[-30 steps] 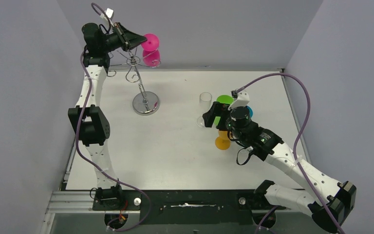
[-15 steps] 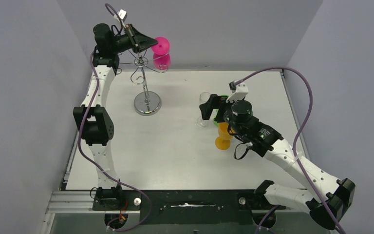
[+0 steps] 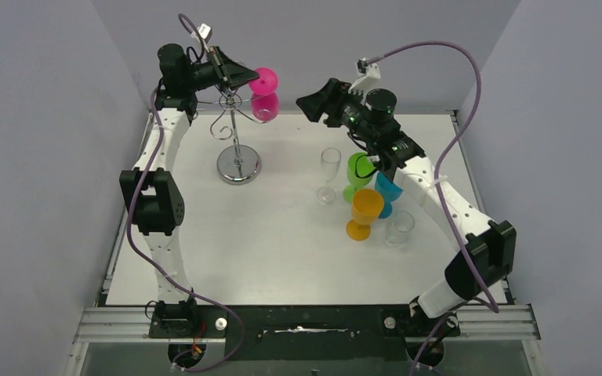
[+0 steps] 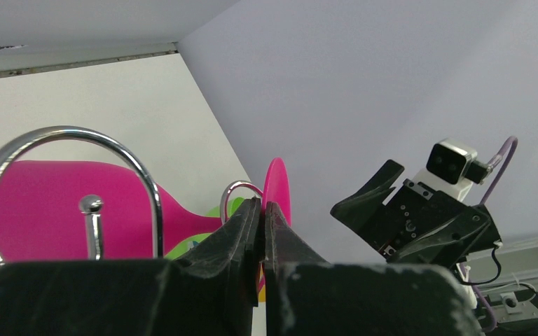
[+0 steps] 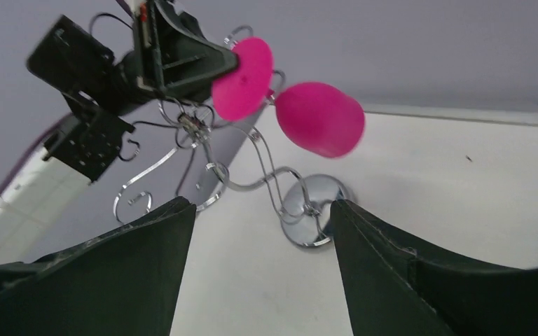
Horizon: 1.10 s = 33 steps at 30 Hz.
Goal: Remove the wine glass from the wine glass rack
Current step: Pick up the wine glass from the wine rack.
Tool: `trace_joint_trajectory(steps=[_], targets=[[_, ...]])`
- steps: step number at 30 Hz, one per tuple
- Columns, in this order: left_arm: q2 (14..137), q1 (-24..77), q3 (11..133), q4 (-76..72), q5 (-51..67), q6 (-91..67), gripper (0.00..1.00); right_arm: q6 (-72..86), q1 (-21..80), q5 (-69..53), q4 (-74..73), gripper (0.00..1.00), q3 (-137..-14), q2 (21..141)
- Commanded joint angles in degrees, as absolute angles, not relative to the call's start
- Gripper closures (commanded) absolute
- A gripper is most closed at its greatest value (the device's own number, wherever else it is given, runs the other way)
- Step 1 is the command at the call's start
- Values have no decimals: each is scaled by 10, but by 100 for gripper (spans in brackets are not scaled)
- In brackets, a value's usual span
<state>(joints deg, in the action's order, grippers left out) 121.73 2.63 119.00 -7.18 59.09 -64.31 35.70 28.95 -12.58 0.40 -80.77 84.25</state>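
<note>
Standing nearby: a clear flute (image 3: 329, 174), a green glass (image 3: 358, 169), an orange glass (image 3: 365, 208), a blue glass (image 3: 389, 193) and a clear tumbler (image 3: 400, 229) are bunched upright on the white worktop (image 3: 282, 251), toward 4 o'clock from the wine glass rack (image 3: 238, 166) and well apart from it.
Hanging in the approach: the right claw (image 3: 311, 105) is up in the air at 3 o'clock from the rack's top, near the wine glass (image 3: 265, 106) but not touching it.
Right claw: fingers (image 5: 133, 273) spread wide with nothing between them, pointing toward 9 o'clock at the rack.
Wine glass rack: thin silver wire with a twisted stem, curled scroll arms on top and a round shiny base; it stands at 11 o'clock on the worktop.
Wine glass: bright pink, hung upside down at the 3 o'clock side of the rack's top, flat round foot uppermost and bowl below; a small wire loop sits just beside the stem under the foot.
Left claw (image 3: 248, 76): reaches in from 9 o'clock over the scrolls, fingers pinched almost shut on the rim of the pink foot.
</note>
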Motion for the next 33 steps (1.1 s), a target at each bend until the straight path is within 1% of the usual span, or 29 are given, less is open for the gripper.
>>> trace_joint_trajectory(steps=[1, 4, 6, 9, 12, 16, 17, 21, 28, 33], targets=[[1175, 27, 1190, -115, 619, -648, 100, 438, 287, -225, 128, 30, -924, 949], [1174, 24, 1187, -136, 627, -663, 100, 475, 288, -255, 131, 31, -1016, 1028], [1170, 21, 1181, -153, 631, -673, 100, 491, 290, -264, 108, 35, -1083, 1076], [1161, 11, 1162, -194, 635, -698, 100, 501, 291, -266, 111, 40, -1126, 1118], [1157, 8, 1149, -245, 642, -732, 100, 507, 290, -278, 122, 48, -1148, 1139], [1158, 6, 1130, -312, 648, -775, 100, 506, 292, -314, 113, 62, -1207, 1171], [1158, 6, 1125, -327, 650, -784, 100, 507, 292, -322, 113, 64, -1215, 1176], [1162, 6, 1114, -395, 651, -836, 100, 507, 295, -328, 110, 61, -1227, 1185], [1163, 9, 1117, -396, 650, -838, 100, 525, 296, -359, 88, 69, -1284, 1221], [1161, 10, 1118, -392, 649, -834, 100, 545, 297, -376, 94, 73, -1295, 1236]])
